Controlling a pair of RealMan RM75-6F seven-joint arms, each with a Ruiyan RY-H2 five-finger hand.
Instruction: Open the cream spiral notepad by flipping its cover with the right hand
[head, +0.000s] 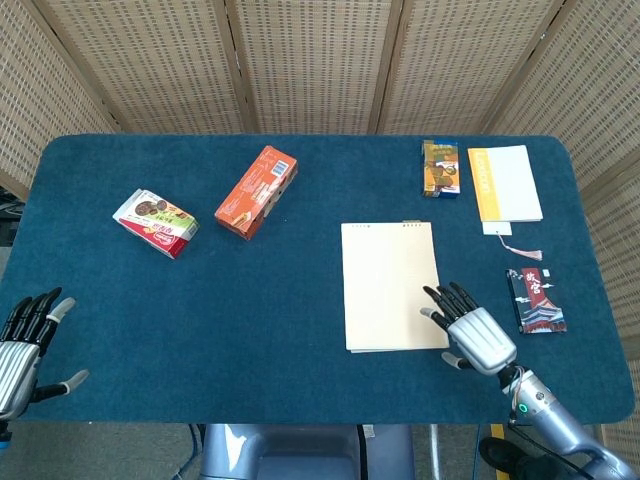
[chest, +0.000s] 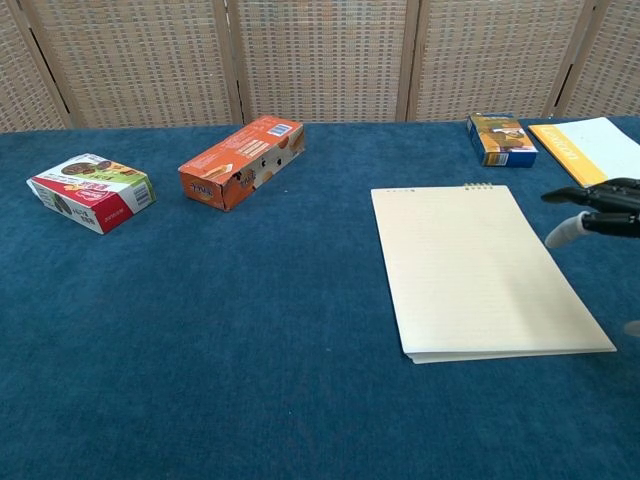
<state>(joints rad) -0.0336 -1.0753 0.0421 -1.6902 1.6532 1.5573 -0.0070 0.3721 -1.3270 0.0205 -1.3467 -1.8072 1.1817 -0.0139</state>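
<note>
Cream spiral notepad lies flat and closed on the blue worktop, long axis running away from the robot, spiral edge at the far end. Right robot hand hovers empty, fingers spread, over its near right corner.

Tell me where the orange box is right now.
In the head view the orange box lies on the blue table's far left half, just right of the red-and-white snack box and well left of the cream spiral notepad.
</note>
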